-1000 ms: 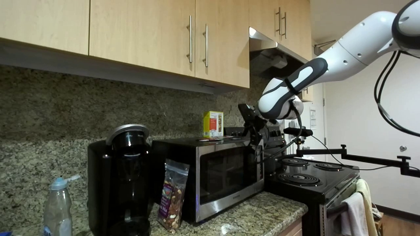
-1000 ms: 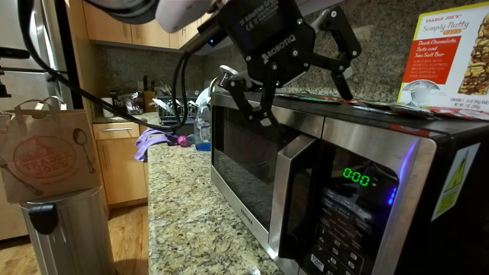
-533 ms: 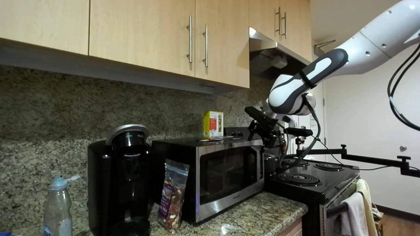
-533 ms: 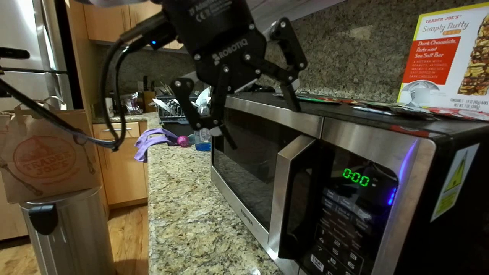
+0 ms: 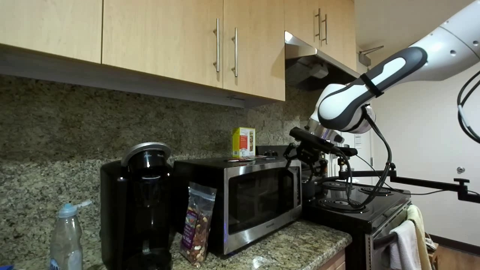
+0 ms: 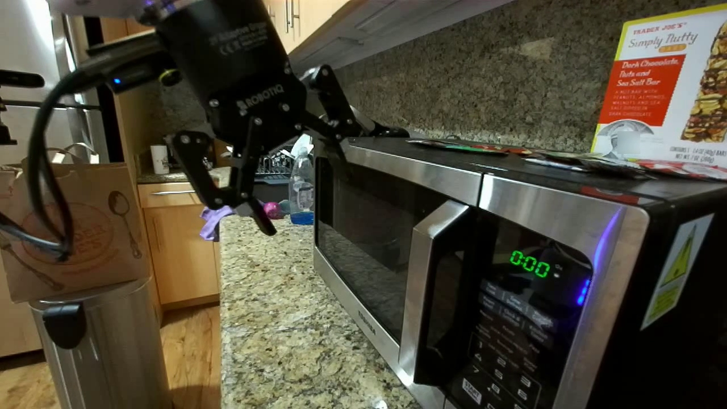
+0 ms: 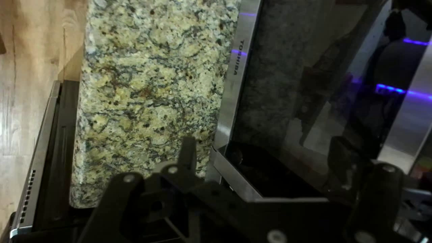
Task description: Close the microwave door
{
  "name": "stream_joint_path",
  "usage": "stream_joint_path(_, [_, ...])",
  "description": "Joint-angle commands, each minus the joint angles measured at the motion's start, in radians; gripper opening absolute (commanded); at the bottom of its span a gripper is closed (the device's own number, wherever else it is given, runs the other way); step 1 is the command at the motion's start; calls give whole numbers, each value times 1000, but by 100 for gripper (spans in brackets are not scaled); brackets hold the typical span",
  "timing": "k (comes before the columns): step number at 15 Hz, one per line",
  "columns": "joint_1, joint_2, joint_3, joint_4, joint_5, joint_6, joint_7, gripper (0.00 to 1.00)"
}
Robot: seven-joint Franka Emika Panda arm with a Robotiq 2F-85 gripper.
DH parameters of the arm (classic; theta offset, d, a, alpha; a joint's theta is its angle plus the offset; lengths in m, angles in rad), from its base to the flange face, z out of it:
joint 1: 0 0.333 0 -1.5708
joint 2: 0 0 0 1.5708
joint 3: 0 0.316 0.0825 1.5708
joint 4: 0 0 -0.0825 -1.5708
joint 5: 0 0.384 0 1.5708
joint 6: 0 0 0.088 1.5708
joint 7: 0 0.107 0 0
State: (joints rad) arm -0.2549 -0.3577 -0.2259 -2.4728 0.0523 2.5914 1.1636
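Compared with half a second ago, my hand (image 6: pixel 305 190) has shifted toward the left of an exterior view, farther from the door handle (image 6: pixel 423 284), and now covers more of the purple cloth (image 6: pixel 213 221) behind it. My arm (image 5: pixel 393 69) has moved right in an exterior view. The microwave door (image 6: pixel 375 227) shows no change of position. Door: closed, on the front of the microwave (image 5: pixel 240 206), which stands on the speckled worktop (image 6: pixel 284 318); its silver top edge runs level with that above the control panel (image 6: pixel 511 318), a thin upright seam between them. Window dark, framed in brushed silver; handle upright at the panel side. Lettering on the bottom edge reads TOSHIBA, and violet-blue streaks of light lie on the glass in the wrist view. Green digits (image 6: pixel 529 264) read 0:00, as before. Pose: arm comes in from upper right in an exterior view and slopes down to the hand, which appears near the microwave's stove end, in front of part of the stove (image 5: pixel 378 210). Fingers (image 7: pixel 187 153) wide apart, pointing downward; in the wrist view one shows against the worktop, one against the dark glass. Whether either touches the door, I cannot tell.
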Motion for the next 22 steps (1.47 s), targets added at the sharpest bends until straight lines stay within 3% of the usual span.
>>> stream_joint_path(1, [-33, -8, 31, -7, 27, -12, -46, 100])
stream_joint_path(6, [-36, -28, 30, -22, 29, -14, -76, 100])
stream_joint_path(8, [-36, -21, 53, 31, -23, -106, -116, 100])
stream_joint_path(15, [-24, -73, 88, -41, -88, -340, -322, 100])
stream_joint_path(20, [-22, -63, 125, -124, -184, -355, -449, 100])
stream_joint_path(22, [-28, -47, 121, -113, -148, -346, -426, 100])
